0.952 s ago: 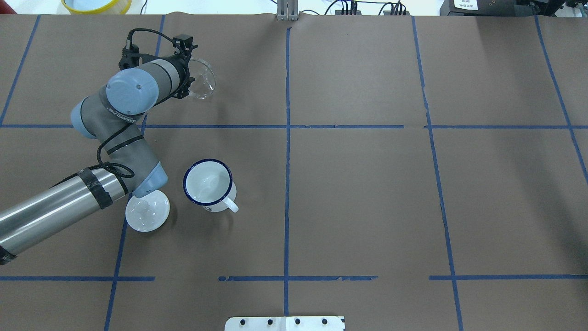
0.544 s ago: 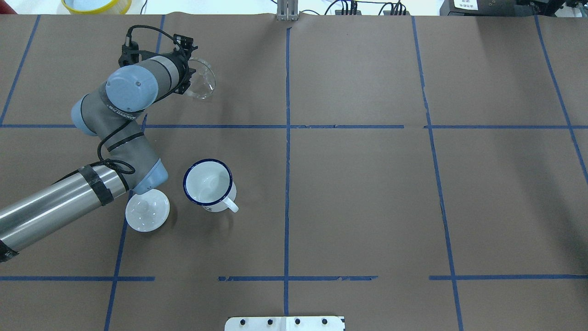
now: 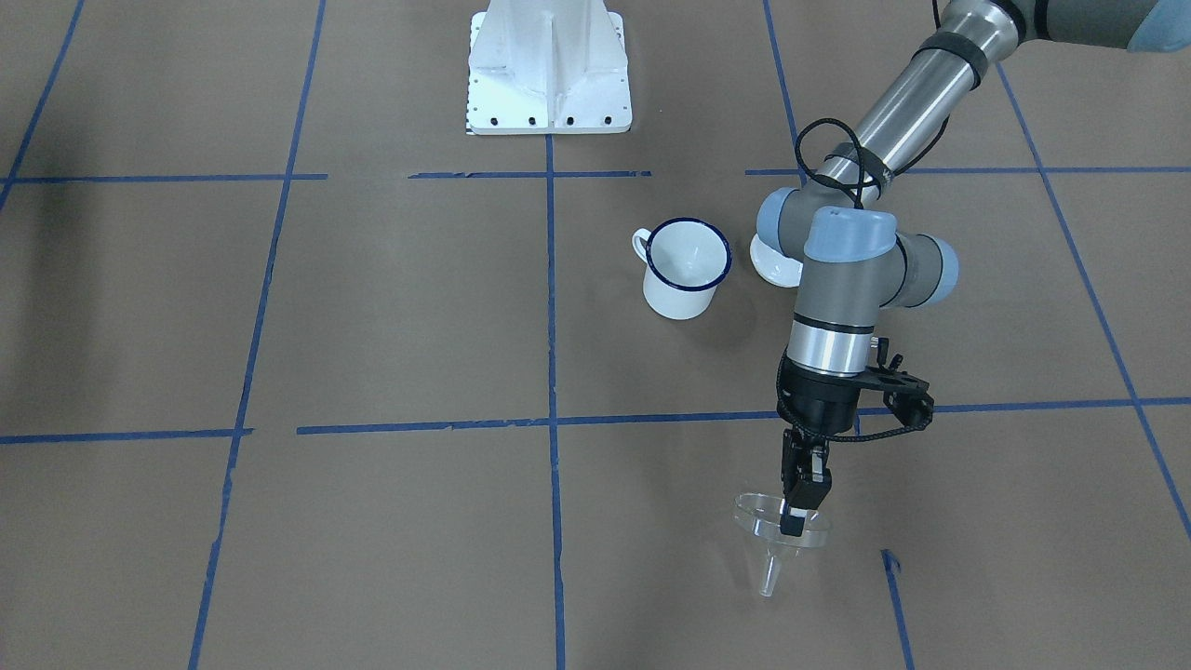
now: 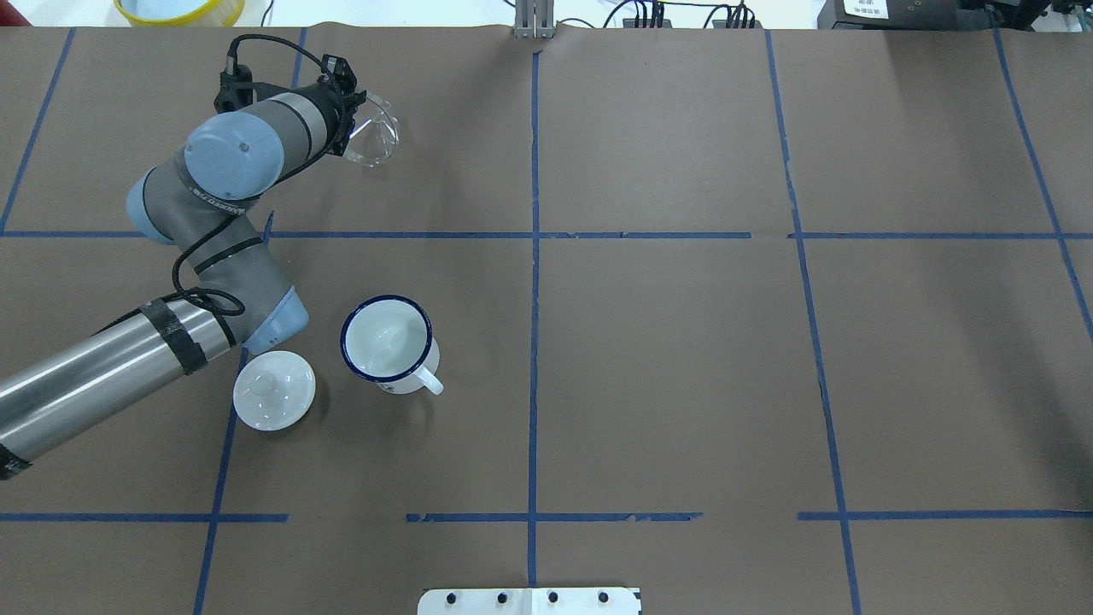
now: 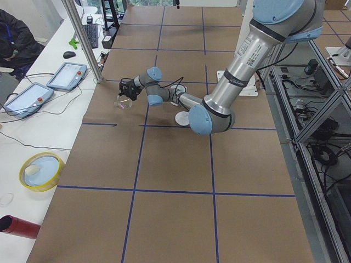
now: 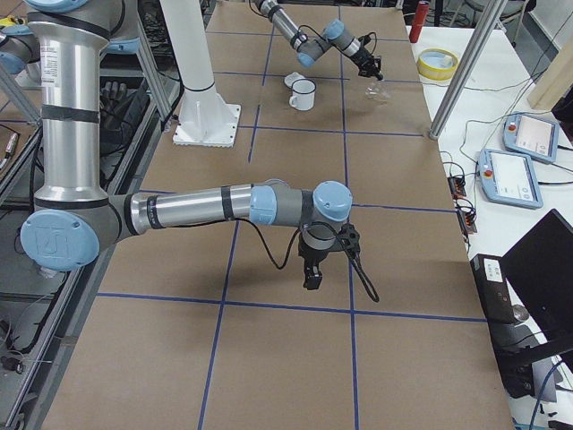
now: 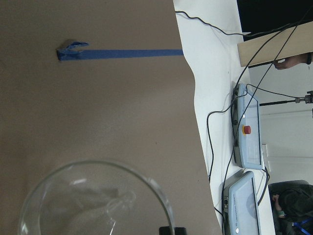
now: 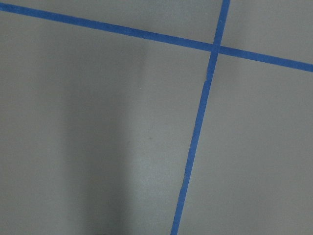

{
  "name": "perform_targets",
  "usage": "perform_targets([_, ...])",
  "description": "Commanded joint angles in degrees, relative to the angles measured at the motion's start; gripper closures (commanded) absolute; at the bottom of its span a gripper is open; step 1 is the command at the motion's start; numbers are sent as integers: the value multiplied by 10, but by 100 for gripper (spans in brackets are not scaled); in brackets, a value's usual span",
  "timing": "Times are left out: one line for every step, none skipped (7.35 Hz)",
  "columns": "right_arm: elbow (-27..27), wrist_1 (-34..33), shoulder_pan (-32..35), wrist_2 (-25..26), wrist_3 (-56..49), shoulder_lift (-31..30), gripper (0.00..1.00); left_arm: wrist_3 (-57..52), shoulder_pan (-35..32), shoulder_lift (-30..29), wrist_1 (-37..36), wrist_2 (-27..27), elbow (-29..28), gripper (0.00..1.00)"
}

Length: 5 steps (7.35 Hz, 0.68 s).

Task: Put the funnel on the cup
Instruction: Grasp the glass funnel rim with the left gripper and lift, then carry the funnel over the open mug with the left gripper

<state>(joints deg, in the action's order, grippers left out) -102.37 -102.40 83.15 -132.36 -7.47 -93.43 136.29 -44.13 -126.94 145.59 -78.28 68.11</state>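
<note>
The clear funnel (image 3: 758,532) hangs spout-down from my left gripper (image 3: 793,523), which is shut on its rim. It also shows in the overhead view (image 4: 377,135), near the table's far left, with the left gripper (image 4: 352,128) beside it, and its rim fills the bottom of the left wrist view (image 7: 93,200). The white cup (image 4: 386,340) with a dark blue rim stands upright and apart, nearer the robot (image 3: 686,270). My right gripper (image 6: 311,279) shows only in the exterior right view, low over bare table; I cannot tell whether it is open or shut.
A round white lid (image 4: 274,390) lies just left of the cup, under my left forearm. A yellow-rimmed dish (image 4: 179,8) sits past the table's far edge. The white robot base plate (image 3: 547,70) stands at the near edge.
My left gripper was open and has now shut on the funnel's rim, and it has hardly moved. The cup and lid have not moved.
</note>
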Motion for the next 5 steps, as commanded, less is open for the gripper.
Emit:
perform_targets([0, 0, 0, 0, 0, 0, 0, -6, -19, 0, 6, -13, 51, 100])
perform_targets([0, 0, 0, 0, 0, 0, 0, -9, -31, 5, -8, -67, 93, 100])
perform_targets([0, 0, 0, 0, 0, 0, 0, -42, -39, 12, -52, -120, 154, 100])
perform_targets([0, 0, 0, 0, 0, 0, 0, -69, -39, 22, -157, -156, 243, 100])
perform_targets([0, 0, 0, 0, 0, 0, 0, -101, -39, 22, -287, -199, 332, 100])
